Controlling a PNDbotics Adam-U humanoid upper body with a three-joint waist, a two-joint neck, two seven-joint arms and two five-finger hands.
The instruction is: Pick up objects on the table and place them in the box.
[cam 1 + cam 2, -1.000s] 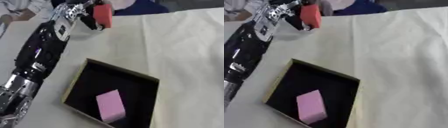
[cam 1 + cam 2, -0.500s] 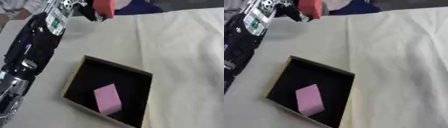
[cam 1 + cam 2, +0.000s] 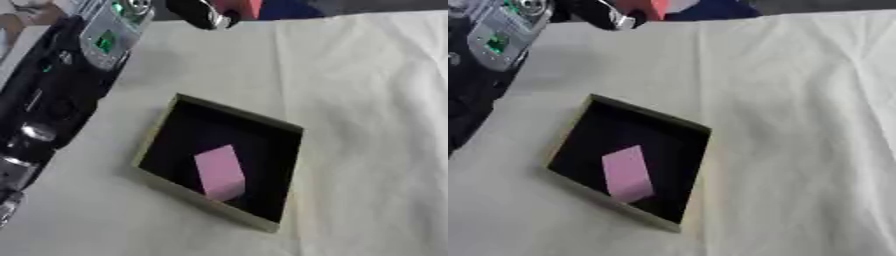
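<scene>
My left arm comes in along the left side and reaches up to the top edge. There my left hand (image 3: 203, 12) is curled round a red block (image 3: 241, 7), most of which is cut off by the picture's top. Below it stands a black box (image 3: 262, 125) with tan walls on the cream cloth. A pink block (image 3: 219, 171) lies tilted inside the box, near the middle of its front wall. My right hand shows in no view.
The cream cloth (image 3: 367, 130) covers the table and has folds on its right side. A dark blue shape (image 3: 710, 9) sits at the far edge beyond the hand. My left forearm (image 3: 52, 95) lies over the table's left part, close to the box.
The left hand with the red block has risen toward the top edge and is now partly cut off. The whole picture has shifted, so the head has moved; the box looks slightly farther away.
</scene>
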